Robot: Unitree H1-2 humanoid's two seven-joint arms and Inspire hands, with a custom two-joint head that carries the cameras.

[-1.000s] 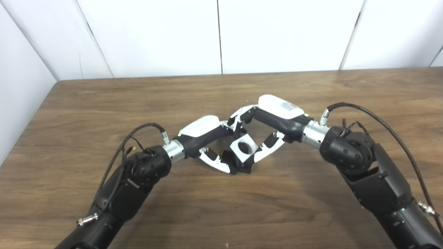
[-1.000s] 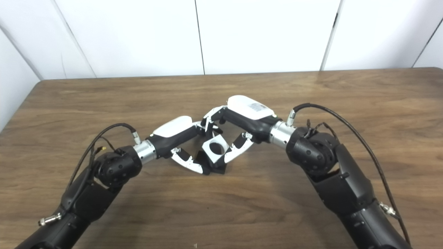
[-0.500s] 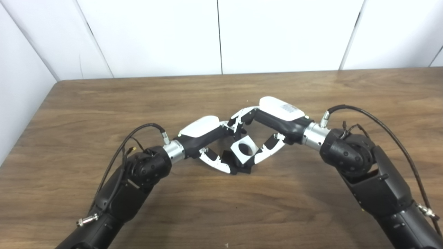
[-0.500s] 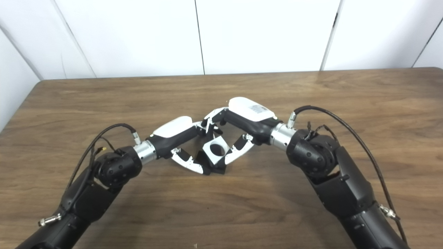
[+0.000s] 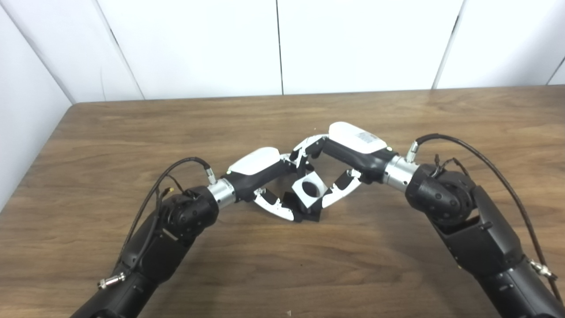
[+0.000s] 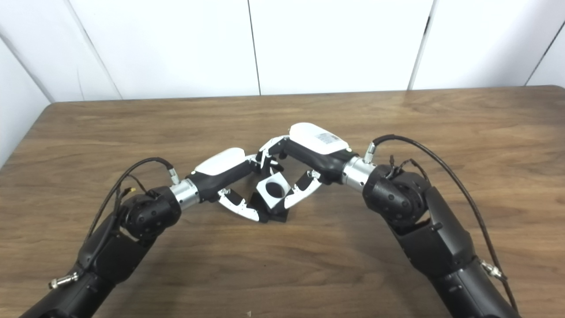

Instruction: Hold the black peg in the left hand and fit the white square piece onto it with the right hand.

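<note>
Near the middle of the frame, above a brown wooden table (image 5: 132,128), two robot arms met from the lower left and lower right corners. The left hand (image 5: 265,176) was closed around the black peg (image 5: 304,211), whose dark base showed just below and between the two hands, close to the tabletop; whether it touched the wood could not be told. The right hand (image 5: 342,163) was closed on the white square piece (image 5: 309,190), pinching it between thumb and fingers. The piece was tilted like a diamond, its round hole facing the camera, sitting directly over the black peg.

Compared with half a second earlier, the right hand and its arm had barely moved, keeping the white piece in nearly the same place. The left hand had barely moved. The hole appeared dark and open, so the peg probably was not yet fully through. The near stillness read as a fine alignment, with the fitting under way rather than finished.
</note>
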